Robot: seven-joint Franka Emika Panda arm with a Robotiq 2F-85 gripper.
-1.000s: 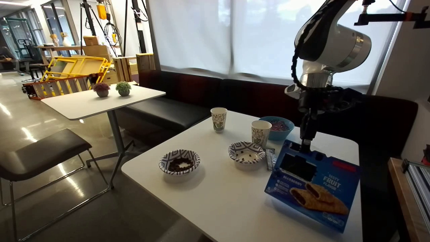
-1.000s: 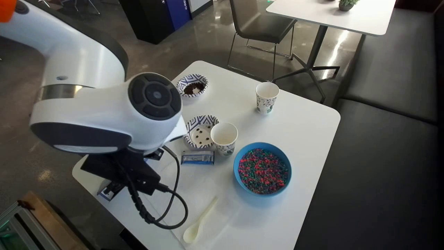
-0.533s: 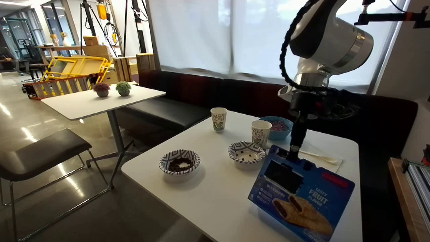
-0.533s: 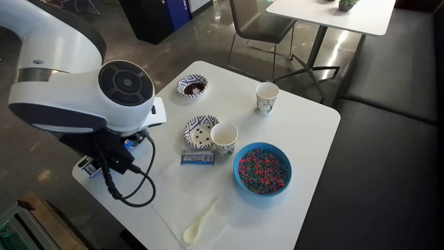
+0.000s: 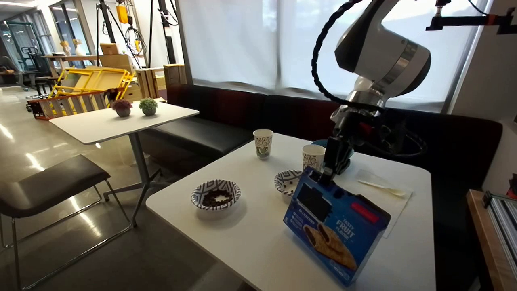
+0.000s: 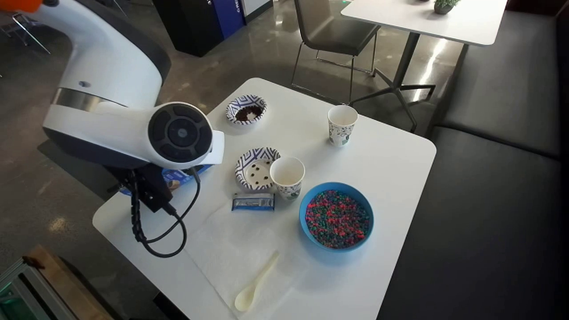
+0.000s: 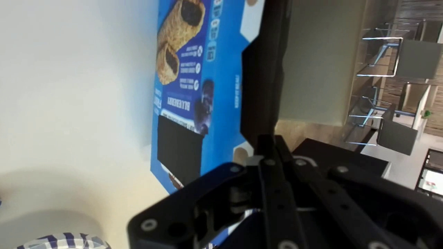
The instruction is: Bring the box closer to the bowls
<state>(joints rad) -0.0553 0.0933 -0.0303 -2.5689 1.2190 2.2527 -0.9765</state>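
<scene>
The blue box (image 5: 343, 216) hangs tilted from my gripper (image 5: 328, 176), which is shut on its top edge. Whether its lower corner touches the table I cannot tell. In the wrist view, the box (image 7: 223, 86) shows its printed face and open top, and my fingertips (image 7: 270, 140) pinch its edge. One patterned bowl (image 5: 216, 195) with dark bits stands at the left. The other patterned bowl (image 5: 286, 182) is just beside the box, which partly covers it in that view. In an exterior view, both the dark-filled bowl (image 6: 246, 98) and the nearer bowl (image 6: 258, 173) show, with the box (image 6: 173, 178) mostly behind the arm.
Two paper cups stand on the white table (image 5: 250, 226): one cup (image 6: 341, 126) apart, one cup (image 6: 288, 178) against the nearer bowl. A large blue bowl (image 6: 306, 222) holds coloured bits. A wrapped bar (image 6: 253, 202) and a spoon (image 6: 249, 293) on a napkin (image 6: 222, 249) lie nearby.
My gripper has carried the box leftward in an exterior view, toward the bowls. The box has turned a little and now covers part of the nearer bowl there. The bowls have not moved.
</scene>
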